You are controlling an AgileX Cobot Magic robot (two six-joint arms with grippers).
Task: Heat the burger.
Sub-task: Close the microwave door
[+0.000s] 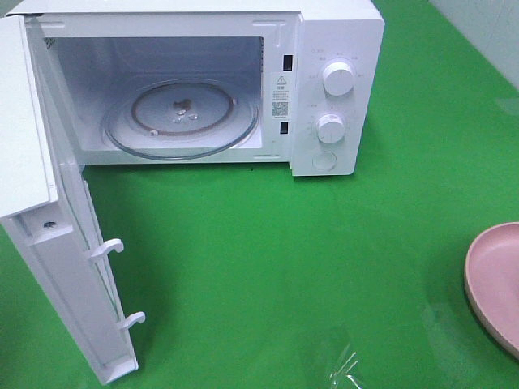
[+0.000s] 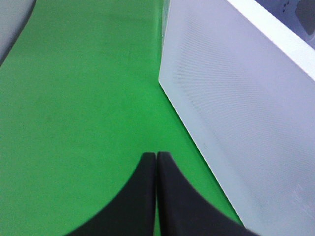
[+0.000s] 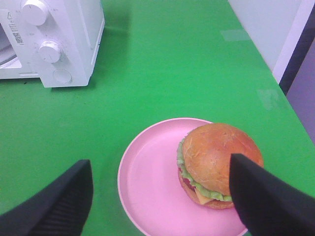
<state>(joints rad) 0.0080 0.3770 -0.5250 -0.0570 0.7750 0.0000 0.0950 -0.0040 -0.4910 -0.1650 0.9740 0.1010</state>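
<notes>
Burger [image 3: 216, 164] upright, whole, on pink plate's [image 3: 147, 182] edge.

Green counter [image 1: 268, 267] covers whole scene, w/ soft glare patches near its front edge. Pale wall [image 3: 266, 29] runs along its far side; dark vertical strip [image 3: 301, 54] beside wall.

I count one white microwave [image 1: 203, 81] with one open door [image 1: 65, 267]. It has two round knobs [image 1: 338, 78] and one button [image 1: 324, 160]. Inside I see one glass plate [image 1: 180, 117]. I see one pink plate [image 3: 157, 182] and one burger [image 3: 219, 164]. I see no grippers.
</notes>
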